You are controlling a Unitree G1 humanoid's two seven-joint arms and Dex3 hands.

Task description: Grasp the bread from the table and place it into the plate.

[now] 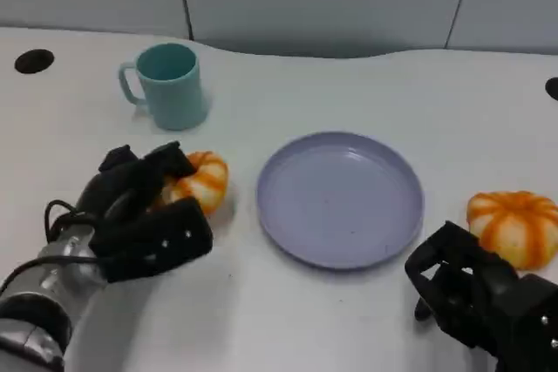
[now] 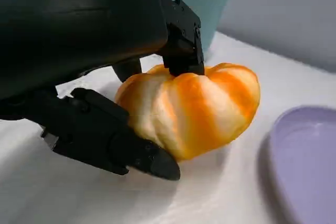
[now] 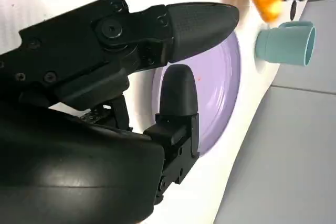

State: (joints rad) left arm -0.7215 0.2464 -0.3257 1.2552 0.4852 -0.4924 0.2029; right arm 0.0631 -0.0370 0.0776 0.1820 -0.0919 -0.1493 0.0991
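A pumpkin-shaped bread [image 1: 202, 180], orange with pale stripes, is gripped by the left hand [image 1: 144, 211] at left of centre, beside the lilac plate [image 1: 340, 199]. The right hand [image 1: 475, 294], lower right, is held empty with fingers closed.

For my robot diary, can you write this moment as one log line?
left hand: fingers gripping bread on table | right hand: idle | plate: empty

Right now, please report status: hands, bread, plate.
Left hand closed around orange striped bread, still on table. Right hand empty, fingers closed. Round lilac plate bare, path clear.
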